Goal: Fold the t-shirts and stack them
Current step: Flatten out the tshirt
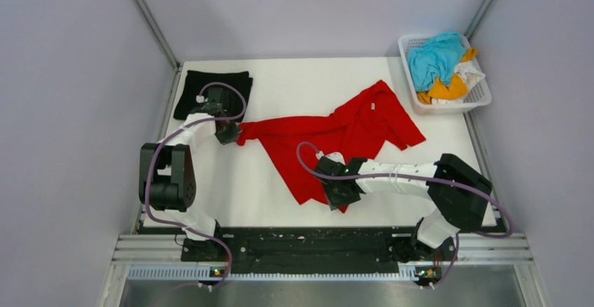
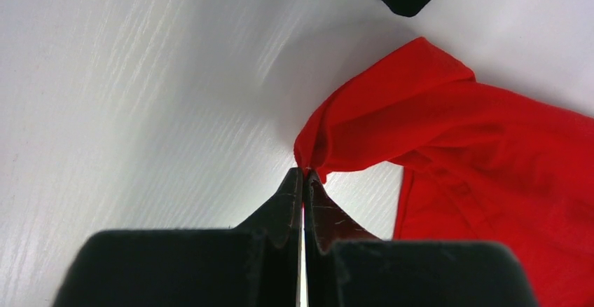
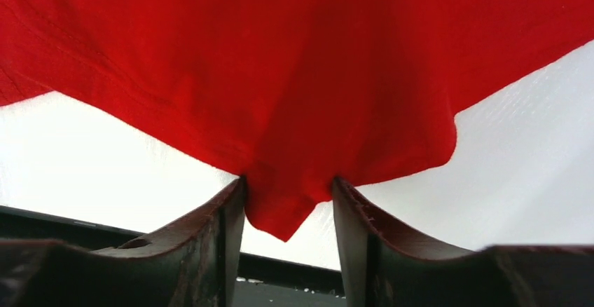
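Note:
A red t-shirt lies crumpled and spread across the middle of the white table. My left gripper is shut on its left corner, a bunched fold of red cloth pinched at the fingertips. My right gripper is open at the shirt's near corner. That corner hangs between the two spread fingers. A folded black t-shirt lies flat at the far left of the table, partly under the left arm.
A white basket at the far right corner holds blue, orange and white clothes. The table's near edge and a black rail run just below the right gripper. Grey walls close in both sides.

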{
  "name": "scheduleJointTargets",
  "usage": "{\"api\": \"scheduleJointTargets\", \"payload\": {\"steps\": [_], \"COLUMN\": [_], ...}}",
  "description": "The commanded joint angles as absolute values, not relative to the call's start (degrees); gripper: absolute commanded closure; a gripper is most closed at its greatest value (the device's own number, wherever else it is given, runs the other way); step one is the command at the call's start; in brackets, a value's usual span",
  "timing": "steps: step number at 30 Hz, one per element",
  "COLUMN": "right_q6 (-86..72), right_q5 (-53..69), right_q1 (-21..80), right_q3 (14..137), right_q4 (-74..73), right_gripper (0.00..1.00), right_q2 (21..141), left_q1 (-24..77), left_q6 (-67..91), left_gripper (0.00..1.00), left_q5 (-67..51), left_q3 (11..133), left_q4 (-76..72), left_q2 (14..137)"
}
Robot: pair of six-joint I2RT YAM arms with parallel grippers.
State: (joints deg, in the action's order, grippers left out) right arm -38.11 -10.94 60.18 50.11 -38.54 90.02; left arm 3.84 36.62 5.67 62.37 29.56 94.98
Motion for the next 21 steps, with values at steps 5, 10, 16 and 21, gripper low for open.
{"api": "scheduleJointTargets", "payload": {"steps": [5, 10, 16, 21], "right_q6": [-43.38, -41.42, -31.93, -22.05], "right_q5": [-19.91, -26.97, -36.86, -43.56], "right_q1": [61.06, 55.04, 41.58, 35.68], "right_q3": [50.28, 55.21, 64.84, 76.06], "right_q4": [-42.75, -44.01, -41.03, -39.27], "right_gripper": [1.00, 1.00, 1.00, 1.00], "right_q2": [91.13, 84.34, 74.72, 69.02], "left_q1": [3.36, 3.34, 3.25, 3.25], "left_q6": [37.06, 37.14, 37.36, 36.93], "left_gripper": [1.00, 1.00, 1.00, 1.00], "left_q5": [7.01, 7.24, 6.64, 1.26], "left_q3": [61.96, 63.75, 73.23, 80.40], "left_q4": [27.68, 28.23, 29.79, 26.02], "left_q2": [92.47, 90.39, 86.64, 81.09]}}
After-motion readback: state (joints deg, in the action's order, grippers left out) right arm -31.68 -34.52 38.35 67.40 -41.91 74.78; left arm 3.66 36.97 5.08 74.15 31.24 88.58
